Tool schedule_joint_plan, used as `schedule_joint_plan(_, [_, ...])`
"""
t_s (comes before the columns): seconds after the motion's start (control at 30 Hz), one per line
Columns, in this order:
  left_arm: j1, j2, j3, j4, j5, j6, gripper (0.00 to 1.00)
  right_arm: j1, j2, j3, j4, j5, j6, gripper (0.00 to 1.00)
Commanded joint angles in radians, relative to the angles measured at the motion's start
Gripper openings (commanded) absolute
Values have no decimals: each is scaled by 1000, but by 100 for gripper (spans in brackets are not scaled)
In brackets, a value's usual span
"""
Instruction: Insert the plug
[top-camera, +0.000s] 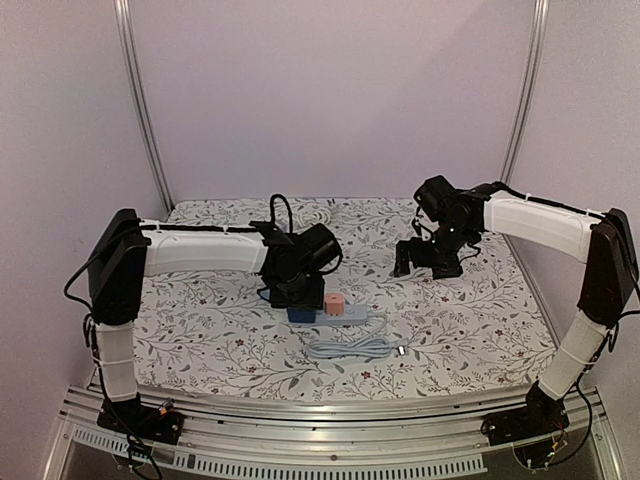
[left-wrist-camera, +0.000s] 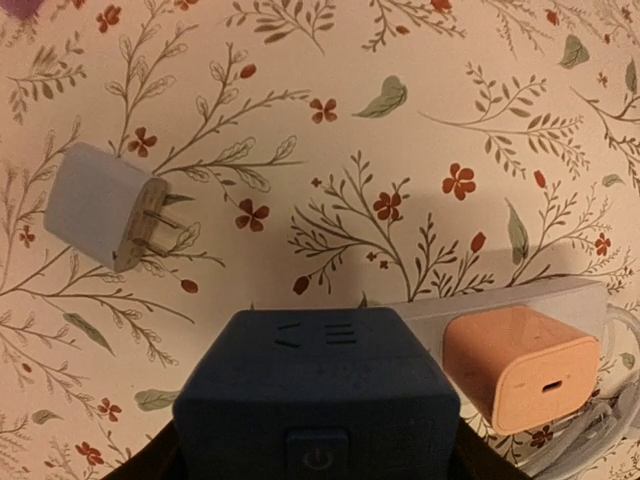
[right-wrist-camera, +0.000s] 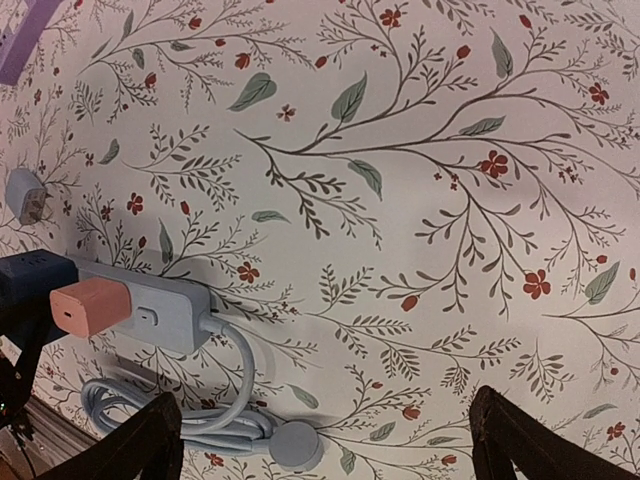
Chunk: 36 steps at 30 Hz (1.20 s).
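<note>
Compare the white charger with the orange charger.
The white charger lies loose on its side on the floral cloth; the orange charger stands seated on the power strip. The white charger's two prongs show bare; the orange charger's are hidden. Both are small, rounded blocks.

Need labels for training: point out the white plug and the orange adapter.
white plug (left-wrist-camera: 95, 205): left wrist view, its white body.
orange adapter (left-wrist-camera: 515, 360): left wrist view, middle of its body.
</note>
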Motion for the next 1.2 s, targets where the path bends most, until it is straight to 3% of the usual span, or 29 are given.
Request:
schedule_joint_plan(0.0, [0,159,-131,-11,128,40,0,-5,16,12,-12,17,-15,99])
schedule_joint_plan(0.23, [0,171,-30,-68,114,53,0,-4,18,29,-13,15,-6,99])
schedule_joint_plan(0.53, [5,146,-25,-70,126,54,0,-5,-1,26,-18,21,9,99])
schedule_joint_plan(0.67, [6,138,6,-84,124,60,8,-5,-17,9,-15,20,19,99])
schedule_joint_plan(0.97, [9,141,75,-114,121,71,15,-5,-49,-25,-6,17,37,99])
schedule_joint_plan(1.17, [11,117,94,-117,112,74,28,-4,-64,-37,-1,18,47,99])
